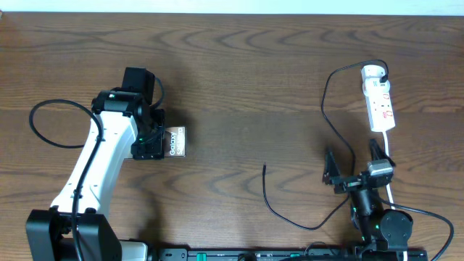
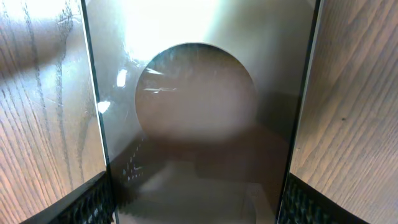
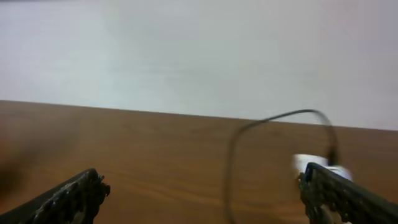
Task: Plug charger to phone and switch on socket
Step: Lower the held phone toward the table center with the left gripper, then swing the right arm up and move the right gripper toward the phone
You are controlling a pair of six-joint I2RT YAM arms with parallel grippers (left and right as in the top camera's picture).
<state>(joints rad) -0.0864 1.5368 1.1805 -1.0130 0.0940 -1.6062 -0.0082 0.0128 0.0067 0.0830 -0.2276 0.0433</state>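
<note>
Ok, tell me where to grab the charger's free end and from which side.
Take the charger just behind its small plug tip, on the straight stretch lying flat on the table. Come straight down from above, jaws astride the cable; the open right end effector looks nearest.

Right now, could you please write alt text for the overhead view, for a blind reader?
On a wooden table, the left end effector grips the phone around its middle. At right, the charger runs from the socket to a free tip lying mid-table, and the open right end effector is empty, near the cable.
</note>
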